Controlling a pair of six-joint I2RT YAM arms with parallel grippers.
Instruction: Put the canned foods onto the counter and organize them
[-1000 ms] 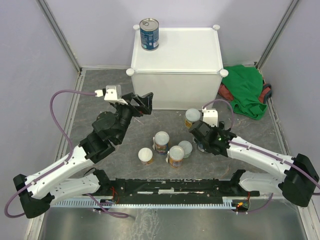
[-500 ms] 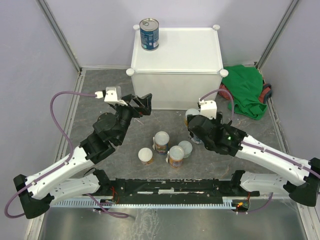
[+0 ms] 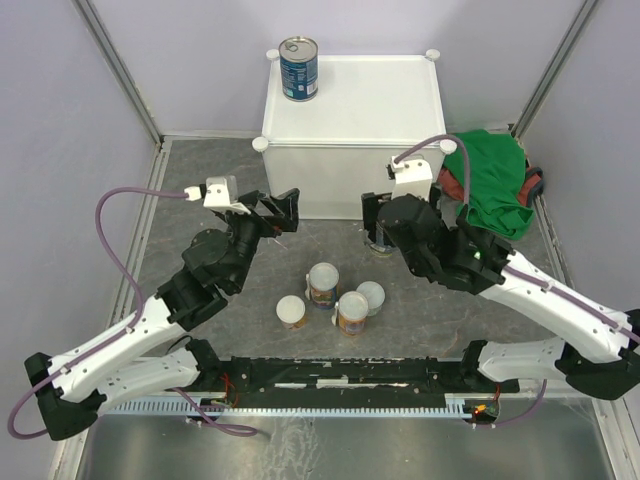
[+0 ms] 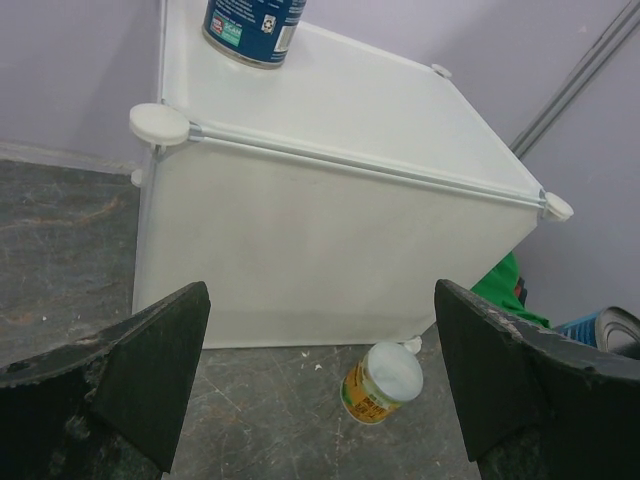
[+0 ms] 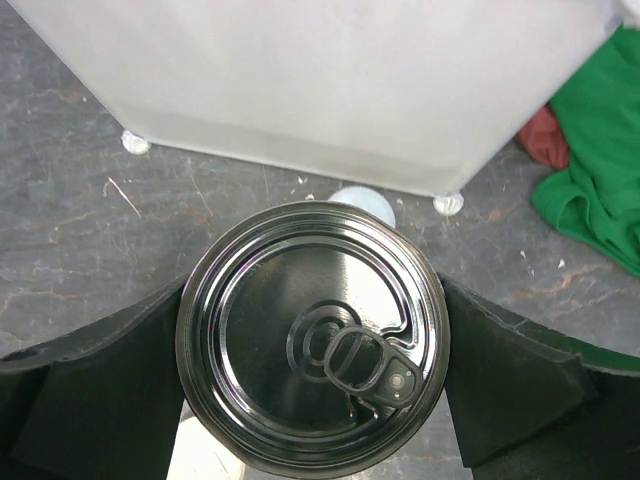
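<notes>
the right gripper (image 3: 383,222) was clenched on a pull-tab can (image 5: 312,338), its dark fingers (image 5: 95,385) pressed against opposite sides of the rim. we saw the silver lid from straight above in the right wrist view, the ring tab lying toward the lower right. this can was held high over the grey floor (image 3: 200,180), just in front of the counter (image 3: 370,100) near its front right corner. its base was clear of the floor. just beyond it, beside the counter's front right foot, stood a yellow-labelled can (image 4: 383,381) with a pale lid, upright on the floor. the left gripper (image 3: 284,208) was released, its jaws spread wide with nothing between them, and it faced the counter's front left corner, apart from it. on the counter top, at the far left corner close to a round knob, stood a blue can (image 3: 298,68), upright with its silver top up. it was the only can on the counter. a cluster of cans (image 3: 323,284), four with pale lids, sat upright on the floor between the two arms, well short of the counter. a green cloth (image 3: 495,185) lay crumpled on the floor to the right of the counter.
</notes>
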